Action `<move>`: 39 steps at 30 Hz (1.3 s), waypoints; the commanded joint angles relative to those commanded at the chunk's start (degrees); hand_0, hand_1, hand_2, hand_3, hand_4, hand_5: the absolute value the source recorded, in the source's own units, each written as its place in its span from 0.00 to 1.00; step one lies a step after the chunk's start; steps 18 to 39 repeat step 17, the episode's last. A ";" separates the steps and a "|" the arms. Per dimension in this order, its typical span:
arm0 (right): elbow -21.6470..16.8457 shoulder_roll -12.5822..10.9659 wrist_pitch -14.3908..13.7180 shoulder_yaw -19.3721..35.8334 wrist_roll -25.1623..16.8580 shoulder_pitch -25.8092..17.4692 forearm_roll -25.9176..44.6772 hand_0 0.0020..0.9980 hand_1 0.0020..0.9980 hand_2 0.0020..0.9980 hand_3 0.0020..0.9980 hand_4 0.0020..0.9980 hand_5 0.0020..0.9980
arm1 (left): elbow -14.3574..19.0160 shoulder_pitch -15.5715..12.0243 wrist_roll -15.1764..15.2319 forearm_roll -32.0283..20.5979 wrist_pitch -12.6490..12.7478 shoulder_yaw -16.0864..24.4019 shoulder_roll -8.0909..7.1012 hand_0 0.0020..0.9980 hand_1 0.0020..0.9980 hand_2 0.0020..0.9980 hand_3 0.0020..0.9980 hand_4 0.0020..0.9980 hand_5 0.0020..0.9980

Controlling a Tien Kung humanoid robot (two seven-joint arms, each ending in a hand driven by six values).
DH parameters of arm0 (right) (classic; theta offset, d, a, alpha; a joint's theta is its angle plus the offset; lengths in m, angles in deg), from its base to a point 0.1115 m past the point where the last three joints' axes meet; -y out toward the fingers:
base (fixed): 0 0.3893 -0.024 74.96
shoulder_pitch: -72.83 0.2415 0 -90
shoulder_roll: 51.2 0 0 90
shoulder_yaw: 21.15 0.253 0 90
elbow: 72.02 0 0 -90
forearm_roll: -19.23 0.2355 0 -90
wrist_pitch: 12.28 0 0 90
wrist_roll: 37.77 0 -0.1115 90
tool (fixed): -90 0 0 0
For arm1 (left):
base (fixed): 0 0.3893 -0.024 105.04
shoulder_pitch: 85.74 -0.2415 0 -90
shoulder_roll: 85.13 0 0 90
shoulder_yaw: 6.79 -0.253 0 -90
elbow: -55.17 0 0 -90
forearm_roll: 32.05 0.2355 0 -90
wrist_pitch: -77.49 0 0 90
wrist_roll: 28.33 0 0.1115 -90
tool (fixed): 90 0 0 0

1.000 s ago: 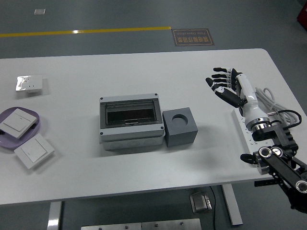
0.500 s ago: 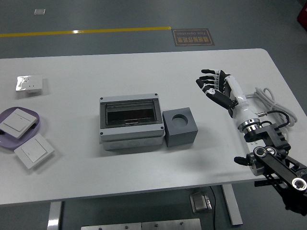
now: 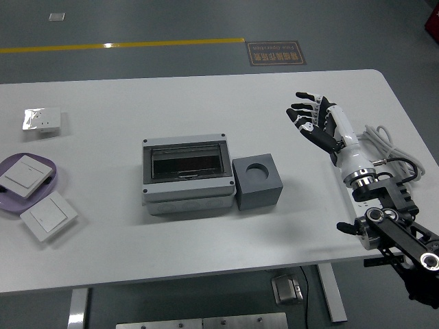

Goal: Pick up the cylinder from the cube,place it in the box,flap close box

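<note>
We see our right hand (image 3: 314,122) raised at the right of the frame, well apart from the work, its fingers (image 3: 302,114) half curled and holding nothing; we judge it is poised there to come in toward the centre. Our left arm is out of the picture. The grey box (image 3: 186,176) sits in the middle of the white table (image 3: 206,103) with its dark see-through flap lying down over the top, and the grey cube (image 3: 257,181) stands touching its right side, presumably set close so the carry is short. The cube's round socket looks empty; we cannot find the cylinder anywhere, and whether it lies under the flap we cannot tell. At the left edge, wall switches rest on a purple tray (image 3: 53,179) and beside it, set aside from the task. On the floor at the top, a dark sign (image 3: 275,52) carries writing too small to read.
</note>
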 joint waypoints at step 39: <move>0.09 0.23 -0.11 0.83 -0.99 -0.71 1.13 0.65 0.67 0.70 0.77 0.83 0.42 | 0.12 -0.30 0.22 -0.18 0.01 -0.41 0.14 0.61 0.62 0.59 0.61 0.68 0.22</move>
